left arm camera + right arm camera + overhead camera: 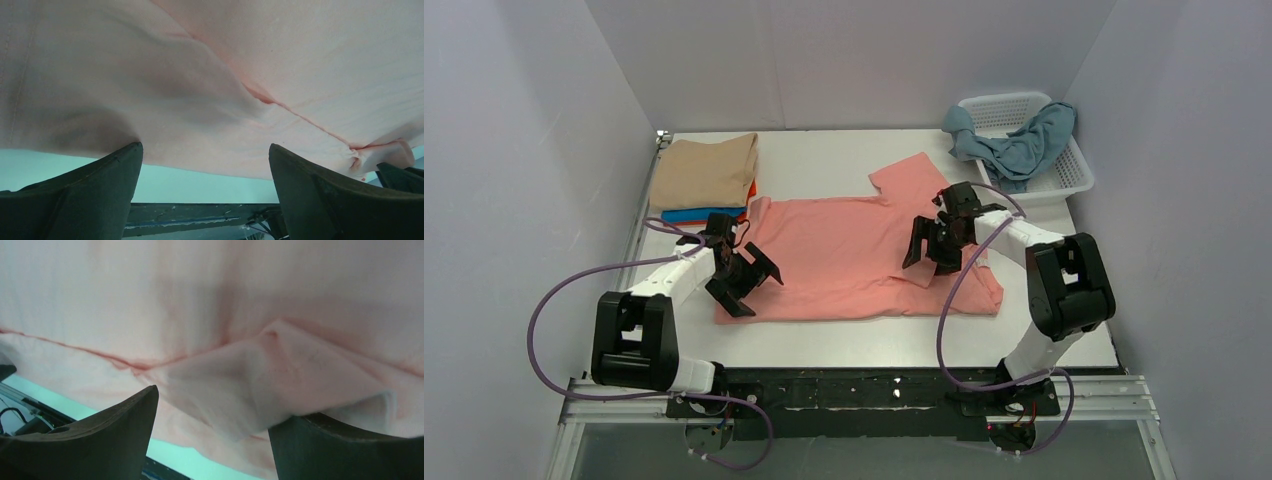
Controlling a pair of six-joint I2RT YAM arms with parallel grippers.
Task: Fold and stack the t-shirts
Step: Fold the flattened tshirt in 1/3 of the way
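salmon pink t-shirt (pixel 834 265), spread on table (pixel 824 160)

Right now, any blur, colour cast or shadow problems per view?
Top external: sharp, evenly lit, faint shadows on the salmon shirt. Left wrist: shirt close and soft, table tinted teal, left fingers dark. Right wrist: cloth blurred, right fingers underexposed.

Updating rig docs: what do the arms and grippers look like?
Left arm and right arm: white links, blocky black joint housings, a looping mauve cable each. Left gripper and right gripper: black, two broad tapered fingers. No markings legible.
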